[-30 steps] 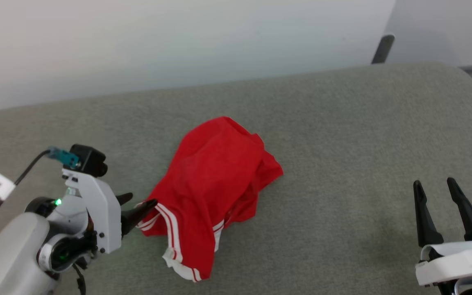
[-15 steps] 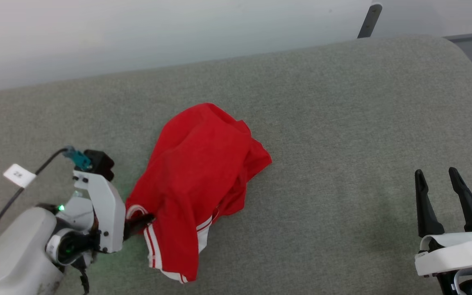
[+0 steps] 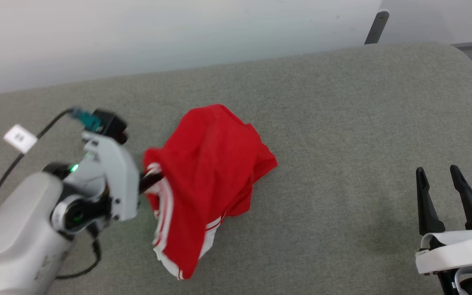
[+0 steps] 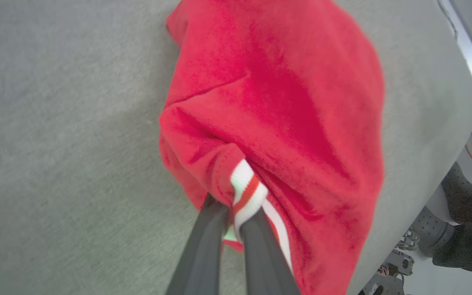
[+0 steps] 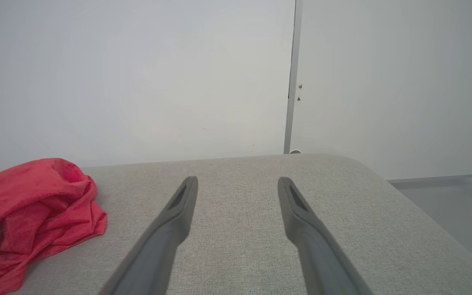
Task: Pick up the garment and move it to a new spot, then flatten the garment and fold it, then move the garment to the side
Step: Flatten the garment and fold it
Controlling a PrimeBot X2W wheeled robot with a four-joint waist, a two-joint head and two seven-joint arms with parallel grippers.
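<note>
Left of centre on grey cushion [image 3: 342,123]: garment [image 3: 215,164], red crumpled heap, striped trim [image 4: 246,192] pinched. Left gripper [image 3: 154,181]: I am holding it clamped narrow on that trim, raising near-left edge. Right gripper [image 3: 436,170]: idling wide at near right, well apart from cloth. Handling note: I am judging quick lift best, keeping pinch firm so trim is not slipping, letting heap unfurl. Against one second back: fingers [image 4: 207,246] then gaping beside trim, now gripping; edge now lifting off cushion; camera shifting slightly.

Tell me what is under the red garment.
The garment rests partly on the grey cushion; the left gripper, shut on its striped trim, lifts one edge. What lies beneath the heap is covered.
</note>
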